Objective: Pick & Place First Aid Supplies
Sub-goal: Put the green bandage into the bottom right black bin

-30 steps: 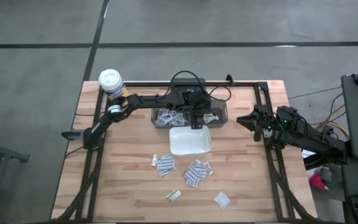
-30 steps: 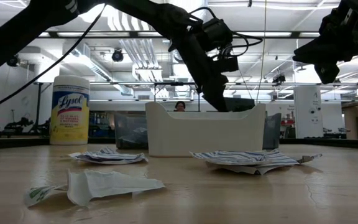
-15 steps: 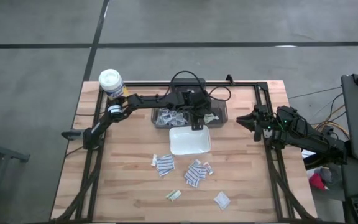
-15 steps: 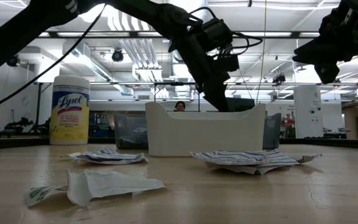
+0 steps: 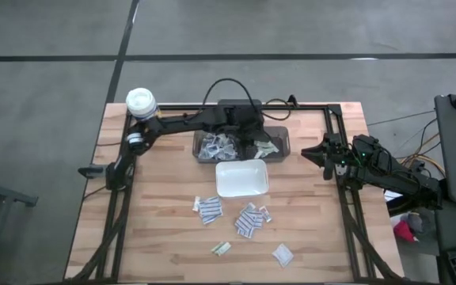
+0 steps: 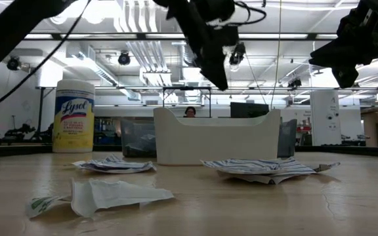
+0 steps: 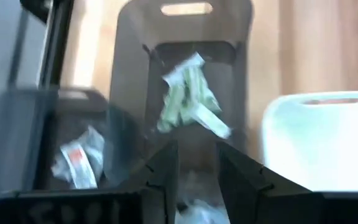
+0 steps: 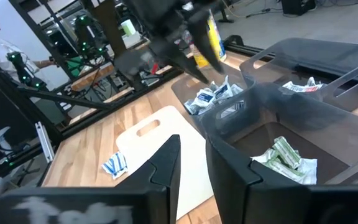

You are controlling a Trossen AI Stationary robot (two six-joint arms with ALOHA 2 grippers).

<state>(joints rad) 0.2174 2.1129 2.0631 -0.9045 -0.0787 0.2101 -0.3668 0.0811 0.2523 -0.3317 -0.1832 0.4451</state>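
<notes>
Currently: left tool [image 5: 248,141], fingers parted and empty, hangs over the dark bin [image 5: 282,147]. Loose packets [image 5: 248,221] lie on the worktop [image 5: 165,229] in front of the white tray [image 5: 241,179], away from this tool; right tool [image 5: 323,153], parted, waits aside.

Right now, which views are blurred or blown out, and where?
Left wrist view: motion-blurred throughout, the grey bin and greenish packet smeared. Right wrist view: the left arm is blurred, the near bin wall hazy. Low view: ceiling lights glare and both arms read as dark silhouettes against them, the packets in front soft. High view: evenly lit, sharp.
</notes>
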